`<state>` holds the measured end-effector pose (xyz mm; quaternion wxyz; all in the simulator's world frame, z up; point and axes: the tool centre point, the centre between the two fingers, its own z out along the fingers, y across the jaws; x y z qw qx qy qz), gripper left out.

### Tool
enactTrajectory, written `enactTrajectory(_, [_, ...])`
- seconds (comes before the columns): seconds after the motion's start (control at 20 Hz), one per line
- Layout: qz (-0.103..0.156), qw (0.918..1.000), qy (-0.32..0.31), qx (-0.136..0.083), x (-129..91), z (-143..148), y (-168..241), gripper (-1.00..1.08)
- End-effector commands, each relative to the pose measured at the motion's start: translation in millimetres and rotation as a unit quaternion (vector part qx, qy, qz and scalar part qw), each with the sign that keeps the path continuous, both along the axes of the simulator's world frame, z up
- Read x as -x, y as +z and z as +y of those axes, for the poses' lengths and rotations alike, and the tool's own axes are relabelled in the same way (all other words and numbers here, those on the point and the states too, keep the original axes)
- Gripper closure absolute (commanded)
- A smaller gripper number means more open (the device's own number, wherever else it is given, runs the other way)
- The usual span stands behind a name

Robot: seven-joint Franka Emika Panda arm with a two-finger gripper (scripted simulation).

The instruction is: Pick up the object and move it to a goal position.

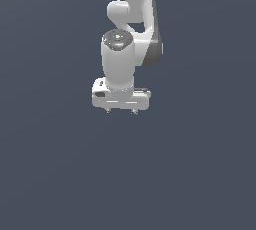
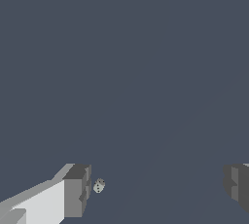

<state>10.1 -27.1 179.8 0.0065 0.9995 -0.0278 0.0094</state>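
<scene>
Well, the gripper point(image 2: 155, 189) hangs spread wide with nothing between its blocky grey fingers point(image 2: 77, 189), and a small pale speckled object point(image 2: 98, 185) (shape unclear) lies just beside one.

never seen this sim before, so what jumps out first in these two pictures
The glossy white robot arm dominates the exterior view, hanging from the top centre over a plain dark blue-grey floor, its gripper pointing down. In the wrist view the grey fingers stand wide apart, and a tiny pale speckled object lies on the floor close beside one of them.
</scene>
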Motion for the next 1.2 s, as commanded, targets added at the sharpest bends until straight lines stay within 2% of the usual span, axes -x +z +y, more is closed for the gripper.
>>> enactTrajectory(0.0, [0.0, 1.0, 0.0, 0.0, 0.0, 0.0, 0.0, -0.92])
enactTrajectory(0.65, [-0.001, 0.9999, 0.013, 0.006, -2.9, -6.3, 2.2, -0.92])
enactTrajectory(1.15, [0.0, 0.9996, -0.027, 0.002, 7.7, 6.9, -15.9, -0.92])
